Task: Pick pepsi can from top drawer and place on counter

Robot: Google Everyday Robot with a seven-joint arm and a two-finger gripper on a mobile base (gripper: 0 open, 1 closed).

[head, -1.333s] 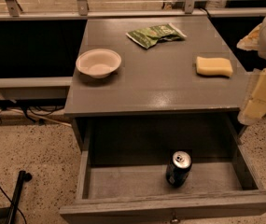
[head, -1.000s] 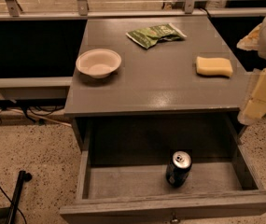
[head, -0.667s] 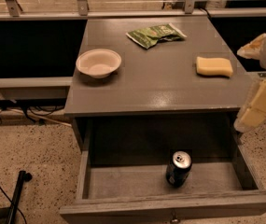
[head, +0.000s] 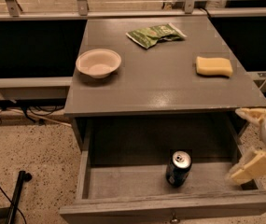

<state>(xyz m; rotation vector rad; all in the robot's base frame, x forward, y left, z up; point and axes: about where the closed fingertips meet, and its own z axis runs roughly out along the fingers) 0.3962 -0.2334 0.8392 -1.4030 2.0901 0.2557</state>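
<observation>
While end effector (head: 234,143) near its right, upright dark-blue pepsi can (head: 178,169)

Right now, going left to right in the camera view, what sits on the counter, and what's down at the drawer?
On the counter: bowl → green snack bag → yellow sponge. Lower down: pepsi can inside the top drawer → open hand at its right edge.
</observation>
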